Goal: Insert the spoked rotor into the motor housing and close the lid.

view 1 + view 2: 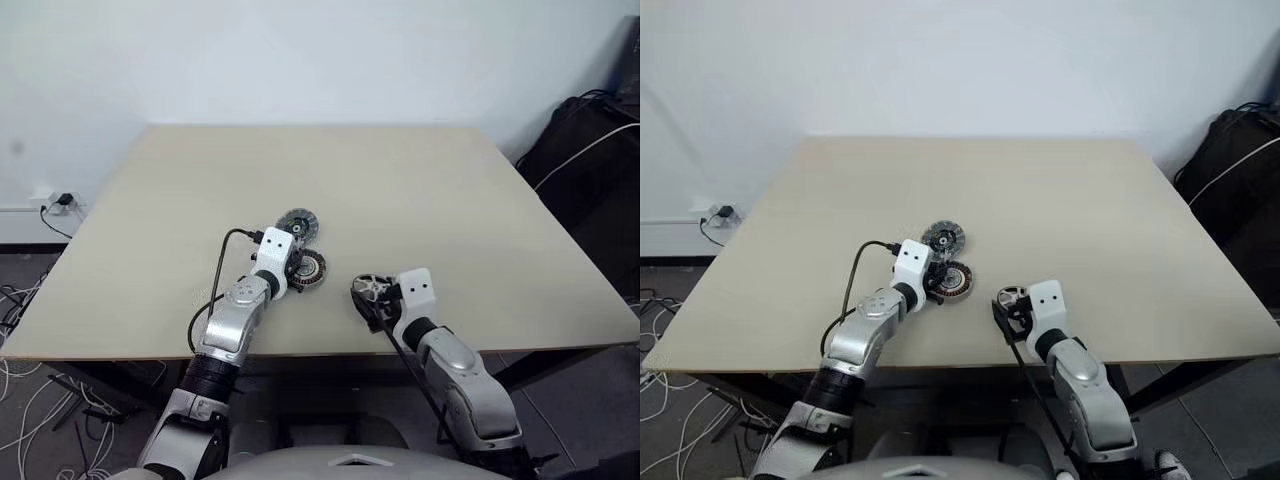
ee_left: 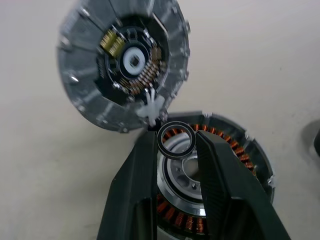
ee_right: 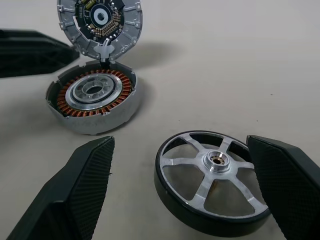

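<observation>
**A:** Right pincer [image 3: 180,141]: spread wide. The rotor [image 3: 215,161] lies flat on the table [image 1: 400,180] between my fingers, not gripped, one finger just beside its rim.

**B:** Left pincer [image 2: 176,134]?

**A:** Nearly closed, and it looks to be pinching a small dark ring [image 2: 160,141] at its tips, right over the housing [image 3: 95,117]. The lid [image 3: 100,20] stands tilted up at the housing's far rim, ribbed face towards me.

**B:** So what's the step?

**A:** Probably grab the rotor. I should close on the dark rim across its width and keep off the spokes. Lift it level and bring it hub-first over the silvery centre. The left pincer has to clear out first, and I mustn't knock the lid.
</observation>
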Motion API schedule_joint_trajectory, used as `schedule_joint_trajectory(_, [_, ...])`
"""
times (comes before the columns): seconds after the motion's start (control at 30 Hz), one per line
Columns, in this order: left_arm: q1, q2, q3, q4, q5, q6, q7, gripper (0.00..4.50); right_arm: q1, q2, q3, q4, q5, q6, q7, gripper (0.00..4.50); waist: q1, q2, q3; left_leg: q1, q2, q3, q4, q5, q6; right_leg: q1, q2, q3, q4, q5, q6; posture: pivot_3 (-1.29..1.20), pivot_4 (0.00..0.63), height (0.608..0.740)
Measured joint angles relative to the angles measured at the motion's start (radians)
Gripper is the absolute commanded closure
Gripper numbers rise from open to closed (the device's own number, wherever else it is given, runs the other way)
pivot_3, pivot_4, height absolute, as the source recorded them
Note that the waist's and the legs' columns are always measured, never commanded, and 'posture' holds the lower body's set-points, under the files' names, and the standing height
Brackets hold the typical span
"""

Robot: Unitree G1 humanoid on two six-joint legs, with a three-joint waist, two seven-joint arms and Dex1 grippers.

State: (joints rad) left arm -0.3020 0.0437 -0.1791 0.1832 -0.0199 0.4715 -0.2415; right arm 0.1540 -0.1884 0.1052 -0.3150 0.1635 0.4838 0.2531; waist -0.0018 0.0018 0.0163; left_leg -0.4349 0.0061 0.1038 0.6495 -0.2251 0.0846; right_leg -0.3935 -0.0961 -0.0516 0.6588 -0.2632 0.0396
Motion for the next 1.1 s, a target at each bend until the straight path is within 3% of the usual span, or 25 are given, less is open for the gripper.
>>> schedule_joint_trajectory(0.53, [-0.052, -0.018, -0.033, 0.15, 0.04, -0.028, 0.003, 3.74, 0.008, 0.003, 0.0, -0.002, 0.0, -0.002, -0.012, 0.0, 0.0, 0.0, 0.0, 0.0, 0.0, 0.0, 0.001, 0.0, 0.0, 0.0, -0.001, 0.0, 0.0, 0.001, 0.001, 0.0, 0.0, 0.74])
schedule_joint_trajectory(0.83, [-0.064, -0.036, -0.03, 0.172, 0.04, -0.039, 0.001, 0.75, 0.008, 0.003, 0.0, -0.002, 0.0, -0.002, -0.012, 0.0, 0.0, 0.0, 0.0, 0.0, 0.0, 0.0, 0.001, 0.0, 0.0, 0.0, -0.001, 0.0, 0.0, 0.001, 0.001, 0.0, 0.0, 0.74])
schedule_joint_trajectory(0.93, [-0.051, -0.035, -0.026, 0.153, 0.038, -0.043, -0.001, 0.75, 0.009, 0.003, 0.0, -0.004, 0.0, -0.002, -0.012, 0.0, 0.0, 0.0, 0.0, 0.0, 0.0, 0.0, 0.001, 0.0, 0.0, 0.0, -0.001, 0.001, 0.0, 0.001, 0.001, 0.0, 0.0, 0.74])
schedule_joint_trajectory(1.03, [0.018, -0.035, -0.018, 0.048, 0.025, -0.047, -0.005, 1.43, 0.014, 0.003, -0.002, -0.006, 0.0, -0.002, -0.012, 0.0, -0.004, 0.0, 0.0, 0.0, 0.0, 0.0, 0.001, 0.0, 0.0, -0.001, -0.001, 0.001, 0.0, 0.001, 0.001, 0.0, 0.0, 0.74])
schedule_joint_trajectory(1.1, [0.062, -0.032, -0.014, -0.027, 0.009, -0.045, -0.013, 2.11, 0.018, 0.002, -0.005, -0.007, 0.0, -0.002, -0.012, 0.0, -0.006, 0.0, 0.0, 0.0, 0.0, 0.0, 0.001, 0.0, 0.0, -0.001, -0.001, 0.001, 0.0, 0.001, 0.001, 0.0, 0.0, 0.74])
